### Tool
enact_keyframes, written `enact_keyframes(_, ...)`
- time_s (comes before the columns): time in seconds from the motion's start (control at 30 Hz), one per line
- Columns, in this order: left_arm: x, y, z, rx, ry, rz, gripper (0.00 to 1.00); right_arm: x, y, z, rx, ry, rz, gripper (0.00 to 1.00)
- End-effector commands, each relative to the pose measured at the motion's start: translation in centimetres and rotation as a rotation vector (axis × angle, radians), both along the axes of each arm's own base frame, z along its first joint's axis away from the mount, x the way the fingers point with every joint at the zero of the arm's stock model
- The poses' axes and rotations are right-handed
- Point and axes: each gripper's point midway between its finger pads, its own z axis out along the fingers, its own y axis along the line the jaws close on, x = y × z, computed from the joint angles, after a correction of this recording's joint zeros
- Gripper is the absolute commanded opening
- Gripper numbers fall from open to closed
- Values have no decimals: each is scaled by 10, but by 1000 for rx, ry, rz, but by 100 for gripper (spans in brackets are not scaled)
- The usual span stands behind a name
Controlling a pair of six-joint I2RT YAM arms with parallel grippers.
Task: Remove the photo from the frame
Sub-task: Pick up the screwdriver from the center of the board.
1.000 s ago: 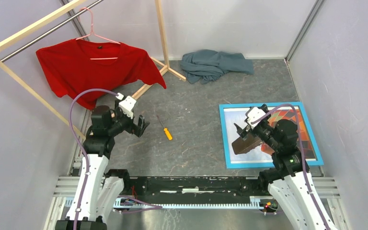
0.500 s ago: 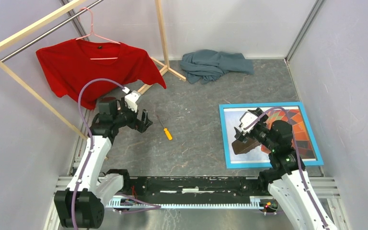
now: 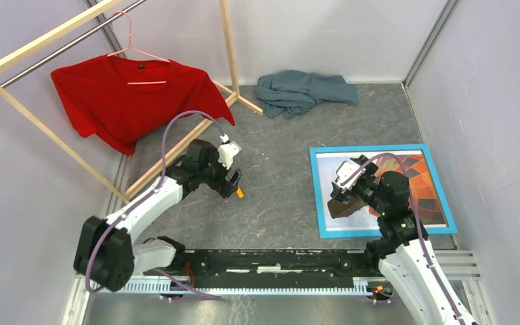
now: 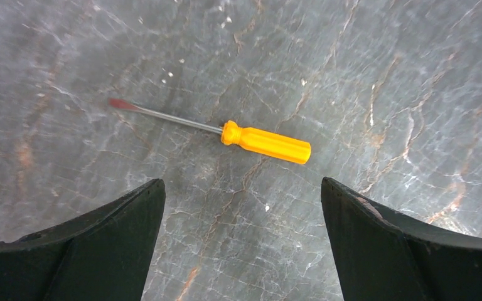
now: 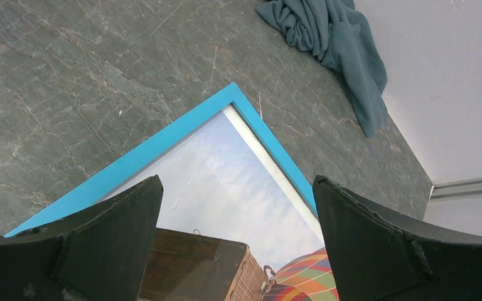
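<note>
The light-blue frame (image 3: pixel 317 196) lies flat, front up, at the right of the table, its corner (image 5: pixel 226 94) in the right wrist view. Inside it sits the photo (image 3: pixel 325 169) of a colourful balloon with a brown basket (image 5: pixel 194 263) against pale sky. My right gripper (image 3: pixel 338 191) hovers open over the photo's left part, jaws wide, nothing between them. My left gripper (image 3: pixel 233 186) is open above an orange-handled screwdriver (image 4: pixel 267 142) on the table, its fingers (image 4: pixel 119 232) clear of it.
A wooden clothes rack (image 3: pixel 40 40) with a red T-shirt (image 3: pixel 128 95) on a pink hanger stands at the back left. A grey-blue cloth (image 3: pixel 301 91) lies crumpled by the back wall. Side walls close in the table.
My left arm has swung right from near the rack's foot to over the screwdriver. My right gripper sank a little over the photo. Both stay open.
</note>
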Motion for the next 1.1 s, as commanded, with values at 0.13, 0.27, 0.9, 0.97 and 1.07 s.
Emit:
enact_keyframes(0.13,2,-12,-38,123,87,-28,96,7,-2,3,-25,-42,-7,98)
enact_keyframes(0.27,-4,-19,-45,131,119,-61,96,6,-2,2,-29,-43,-6,98)
enact_keyframes(0.9,14,-33,-77,165,234,-24,100,5,-2,-3,-49,-48,11,98)
enact_keyframes(0.97,18,-31,-79,179,233,-9,100,5,-2,-3,-48,-50,10,98)
enact_keyframes(1.07,20,-31,-80,188,230,-2,96,5,-2,-2,-50,-53,10,98)
